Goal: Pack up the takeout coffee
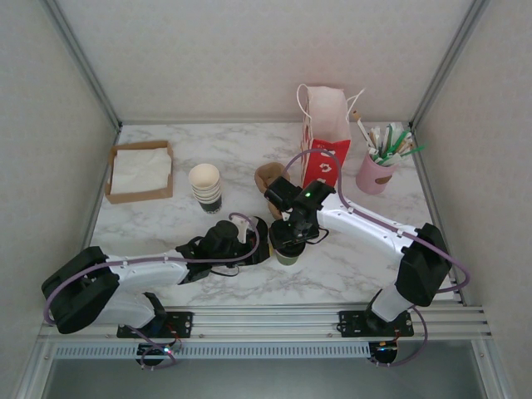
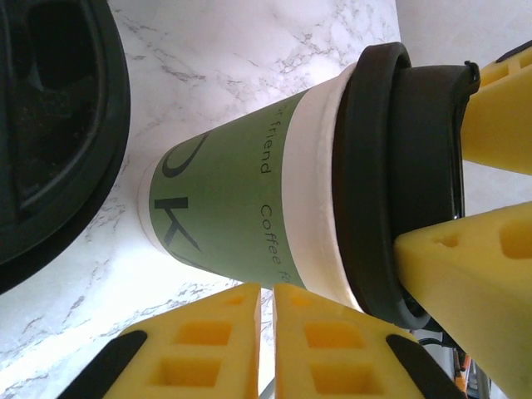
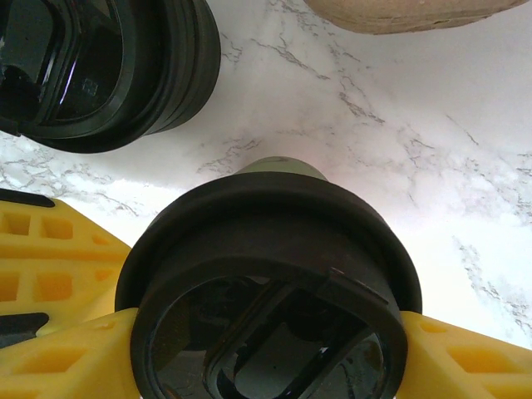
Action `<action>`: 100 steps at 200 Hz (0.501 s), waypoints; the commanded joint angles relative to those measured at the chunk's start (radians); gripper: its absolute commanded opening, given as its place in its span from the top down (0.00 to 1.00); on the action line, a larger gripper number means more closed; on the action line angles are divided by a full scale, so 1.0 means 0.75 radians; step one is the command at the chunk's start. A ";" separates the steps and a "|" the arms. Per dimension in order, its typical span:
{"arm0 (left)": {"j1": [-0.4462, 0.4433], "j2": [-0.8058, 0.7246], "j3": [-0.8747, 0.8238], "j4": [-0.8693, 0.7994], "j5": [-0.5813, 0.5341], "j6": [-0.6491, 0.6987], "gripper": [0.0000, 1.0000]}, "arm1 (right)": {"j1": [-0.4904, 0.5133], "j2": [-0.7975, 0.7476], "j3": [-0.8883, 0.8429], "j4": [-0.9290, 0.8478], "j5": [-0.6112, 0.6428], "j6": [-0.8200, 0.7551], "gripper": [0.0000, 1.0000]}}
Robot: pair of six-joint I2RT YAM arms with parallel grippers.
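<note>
The takeout coffee is a green-banded paper cup with a black lid, standing on the marble table near the front middle. My right gripper reaches down from above and is shut on the lid's rim, one yellow finger on each side; its fingers show against the lid in the left wrist view. My left gripper sits low just left of the cup. Its fingertips are almost touching, with nothing between them, and point at the cup's side.
A squat stack of black lids stands close to the cup's left. Farther back are a stack of lidless cups, a brown cardboard piece, a red and white paper bag, a pink holder of stirrers and a napkin box.
</note>
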 commanded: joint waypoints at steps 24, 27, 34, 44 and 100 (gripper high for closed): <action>-0.013 0.028 -0.026 0.062 0.017 -0.011 0.88 | 0.013 -0.017 -0.015 0.008 -0.044 0.024 0.31; -0.013 0.030 -0.027 0.063 0.017 -0.011 0.88 | 0.014 -0.017 -0.016 0.009 -0.046 0.025 0.31; -0.012 0.032 -0.027 0.068 0.021 -0.012 0.88 | 0.015 -0.017 -0.016 0.009 -0.047 0.027 0.31; -0.013 0.036 -0.029 0.072 0.021 -0.012 0.88 | 0.016 -0.017 -0.015 0.007 -0.045 0.030 0.31; -0.013 0.065 -0.030 0.093 0.028 -0.014 0.89 | 0.040 0.016 0.013 -0.021 -0.012 0.031 0.31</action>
